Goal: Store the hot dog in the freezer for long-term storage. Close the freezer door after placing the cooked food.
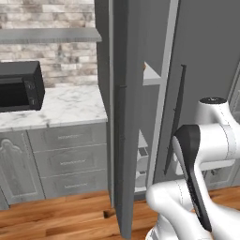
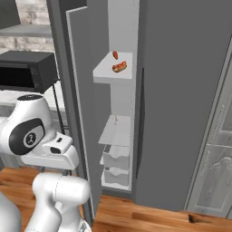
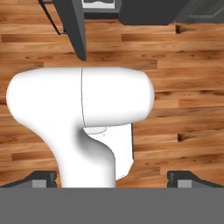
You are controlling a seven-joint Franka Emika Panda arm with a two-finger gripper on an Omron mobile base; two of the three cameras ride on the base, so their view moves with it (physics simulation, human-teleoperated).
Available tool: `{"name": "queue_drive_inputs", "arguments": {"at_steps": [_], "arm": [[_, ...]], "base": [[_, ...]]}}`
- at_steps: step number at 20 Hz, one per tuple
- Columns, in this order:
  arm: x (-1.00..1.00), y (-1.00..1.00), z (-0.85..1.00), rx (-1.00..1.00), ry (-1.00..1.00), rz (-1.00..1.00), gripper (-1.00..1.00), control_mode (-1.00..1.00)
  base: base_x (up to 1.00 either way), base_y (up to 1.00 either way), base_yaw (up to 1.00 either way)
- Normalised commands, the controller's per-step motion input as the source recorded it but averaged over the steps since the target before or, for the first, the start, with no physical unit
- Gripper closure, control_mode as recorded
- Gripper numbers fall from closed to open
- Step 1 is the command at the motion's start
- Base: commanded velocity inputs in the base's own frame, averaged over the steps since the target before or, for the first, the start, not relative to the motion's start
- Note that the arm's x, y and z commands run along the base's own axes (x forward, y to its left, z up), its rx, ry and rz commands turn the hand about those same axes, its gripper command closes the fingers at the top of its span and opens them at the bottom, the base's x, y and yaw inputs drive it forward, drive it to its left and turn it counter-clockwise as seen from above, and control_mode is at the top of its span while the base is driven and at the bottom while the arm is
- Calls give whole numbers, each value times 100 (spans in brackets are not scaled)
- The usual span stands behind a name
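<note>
The hot dog (image 2: 119, 67), a tan bun with a red-orange sausage, lies on the upper pale shelf (image 2: 104, 72) inside the freezer (image 2: 122, 27). A smaller bare red-orange piece (image 2: 115, 55) lies just behind it. The freezer door (image 2: 80, 113) stands ajar; I see it edge-on in the left base view (image 1: 126, 140) and as a dark panel from above in the hand view (image 3: 75, 26). My gripper (image 3: 116, 179) points down at the wooden floor, well below and in front of the shelf. It is open, with its fingertips (image 3: 43, 178) far apart and holding nothing.
A black microwave (image 1: 18, 86) sits on the marble counter (image 1: 70, 105) left of the freezer, above grey drawers (image 1: 70, 161). The closed dark door (image 2: 181, 90) with a black bar handle is on the right. Pale bins (image 2: 115, 161) fill the freezer's bottom. A carved cabinet door (image 2: 213, 172) stands far right.
</note>
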Motion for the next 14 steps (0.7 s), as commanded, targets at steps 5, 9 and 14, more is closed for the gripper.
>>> {"name": "queue_drive_inputs", "arguments": {"at_steps": [5, 9, 14], "arm": [[0, 0, 0, 0, 0, 0, -100, 100], [0, 0, 0, 0, 0, 0, -100, 100], [0, 0, 0, 0, 0, 0, -100, 100]], "base": [[0, 0, -1], [0, 0, 0], [0, 0, 0]]}}
